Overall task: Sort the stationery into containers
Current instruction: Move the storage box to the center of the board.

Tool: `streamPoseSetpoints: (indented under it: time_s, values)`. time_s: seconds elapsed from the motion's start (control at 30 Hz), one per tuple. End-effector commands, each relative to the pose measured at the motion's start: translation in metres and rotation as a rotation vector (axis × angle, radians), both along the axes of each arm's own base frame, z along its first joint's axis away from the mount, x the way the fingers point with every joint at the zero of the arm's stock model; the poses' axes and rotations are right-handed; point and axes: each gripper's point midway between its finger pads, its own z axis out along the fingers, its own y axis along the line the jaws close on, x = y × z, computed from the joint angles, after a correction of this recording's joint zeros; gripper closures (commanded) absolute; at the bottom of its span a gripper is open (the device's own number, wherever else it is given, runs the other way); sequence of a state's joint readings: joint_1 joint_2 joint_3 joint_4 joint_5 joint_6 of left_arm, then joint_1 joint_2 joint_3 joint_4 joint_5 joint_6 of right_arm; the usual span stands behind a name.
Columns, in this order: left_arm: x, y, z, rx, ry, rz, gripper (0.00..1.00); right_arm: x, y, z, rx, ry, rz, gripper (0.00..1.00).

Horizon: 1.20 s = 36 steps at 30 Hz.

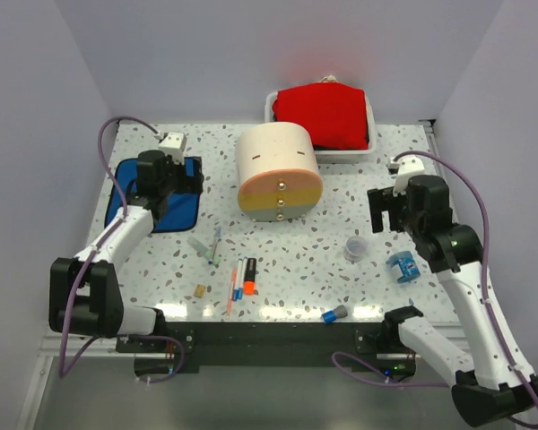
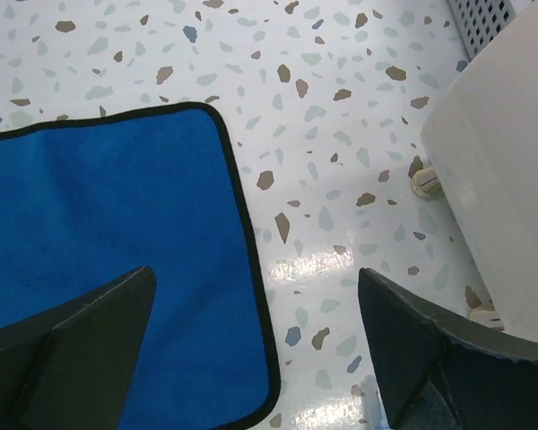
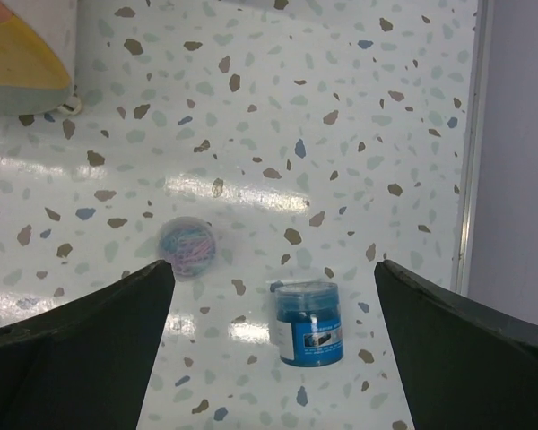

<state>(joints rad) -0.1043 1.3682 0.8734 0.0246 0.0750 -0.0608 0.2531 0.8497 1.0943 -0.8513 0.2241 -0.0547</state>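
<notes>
**Lying loose: stationery on the speckled table, drawer unit behind**

1. Stationery, scattered over the near half of the table (image 1: 341, 193).
   - A clear pen (image 1: 217, 246) lay slanted left of centre.
   - Closer to the near edge, an orange pen (image 1: 230, 288), a blue marker (image 1: 239, 271) and a red marker (image 1: 250, 276) lay side by side, nearly parallel.
   - A tan eraser (image 1: 200, 290) sat near them on their left.
   - A blue-grey cap piece (image 1: 334, 314) lay at the near edge, right of centre.
   - Toward the right edge stood a clear cup (image 1: 356, 248) with coloured bits inside.
   - Near the cup, but apart from it, stood a small blue tub (image 1: 403, 267) with a clear lid.

2. Containers. A cream half-cylinder unit (image 1: 276, 152) sat mid-table, toward the far edge. Its yellow-orange drawers (image 1: 281, 199) faced the near edge with gold knobs in a column and fronts flush.

3. Left gripper (image 1: 186, 176). Its fingers were spread wide with nothing between them. It hovered over the right border of a blue cloth (image 1: 175, 215) by the left edge, with the unit just beside it.

4. Right gripper (image 1: 383, 210). Its fingers were likewise spread wide and held nothing. It hung above bare table near the right edge, with the cup and tub lying below its gap in the wrist view.

5. White tray (image 1: 273, 100), at the far edge right of centre, holding a red cloth (image 1: 323, 116).
</notes>
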Motion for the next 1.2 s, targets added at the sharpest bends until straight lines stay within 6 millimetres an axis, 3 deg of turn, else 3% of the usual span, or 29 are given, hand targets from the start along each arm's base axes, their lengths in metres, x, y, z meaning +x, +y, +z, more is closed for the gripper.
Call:
streamPoseSetpoints:
  time_s: [0.0,0.07,0.1,0.17,0.23,0.27,0.3,0.33,0.4,0.43,0.5,0.57,0.63,0.67,0.7,0.73,0.8,0.83,0.87,0.93,0.97,1.17]
  values:
    - [0.018,-0.005,0.015,-0.034,-0.086,0.0,0.0,0.024,0.014,0.01,0.032,-0.136,0.067,0.01]
    - [0.024,-0.007,0.011,-0.058,-0.074,0.011,0.0,0.028,0.028,0.013,0.12,-0.203,0.092,0.01]
    - [0.027,-0.008,0.002,-0.064,-0.051,0.016,0.0,0.04,0.033,0.006,0.164,-0.262,0.085,0.01]
    - [0.034,-0.01,0.004,-0.086,-0.051,0.024,0.01,0.055,0.048,-0.016,0.222,-0.212,0.102,0.01]
    - [0.039,-0.011,-0.002,-0.094,-0.037,0.029,0.02,0.071,0.056,-0.025,0.228,-0.173,0.116,0.1]
    - [0.042,-0.01,-0.001,-0.095,-0.046,0.037,0.02,0.081,0.056,-0.039,0.219,-0.126,0.094,0.14]
    - [0.043,-0.009,-0.004,-0.095,-0.04,0.041,0.04,0.092,0.058,-0.035,0.22,-0.136,0.088,0.16]
    - [0.043,-0.01,-0.006,-0.098,-0.037,0.042,0.11,0.099,0.06,-0.036,0.222,-0.13,0.087,0.27]
    - [0.044,-0.013,-0.011,-0.105,-0.026,0.027,0.17,0.119,0.065,-0.041,0.231,-0.121,0.071,0.31]
    - [0.044,-0.015,-0.014,-0.112,-0.018,0.021,0.3,0.124,0.068,-0.042,0.241,-0.121,0.074,0.32]
    - [0.045,-0.021,-0.018,-0.134,-0.002,0.001,0.46,0.139,0.079,-0.05,0.264,-0.107,0.106,0.32]
    - [0.047,-0.027,-0.021,-0.15,-0.004,-0.028,0.76,0.152,0.086,-0.049,0.293,-0.111,0.103,0.33]
    - [0.052,-0.032,-0.019,-0.158,-0.014,-0.053,1.0,0.163,0.089,-0.065,0.301,-0.072,0.087,0.35]
    - [0.056,-0.035,-0.023,-0.159,-0.012,-0.061,1.0,0.17,0.091,-0.06,0.317,-0.085,0.081,0.36]
    - [0.06,-0.038,-0.024,-0.16,-0.015,-0.068,1.0,0.177,0.092,-0.073,0.312,-0.055,0.068,0.37]
    - [0.066,-0.041,-0.019,-0.162,-0.029,-0.078,1.0,0.182,0.092,-0.074,0.308,-0.058,0.054,0.38]
    - [0.074,-0.052,-0.026,-0.16,-0.02,-0.114,1.0,0.198,0.094,-0.071,0.315,-0.089,0.044,0.41]
    - [0.083,-0.056,-0.019,-0.16,-0.039,-0.123,1.0,0.206,0.094,-0.084,0.308,-0.07,0.034,0.42]
    - [0.086,-0.063,-0.029,-0.158,-0.021,-0.135,1.0,0.215,0.097,-0.079,0.316,-0.094,0.036,0.43]
    - [0.098,-0.072,-0.023,-0.153,-0.038,-0.156,1.0,0.226,0.1,-0.094,0.317,-0.072,0.03,0.44]
    - [0.1,-0.081,-0.032,-0.147,-0.021,-0.175,1.0,0.232,0.103,-0.09,0.328,-0.078,0.031,0.45]
    - [0.111,-0.123,-0.037,-0.121,-0.04,-0.262,1.0,0.241,0.106,-0.09,0.345,-0.098,0.033,0.45]
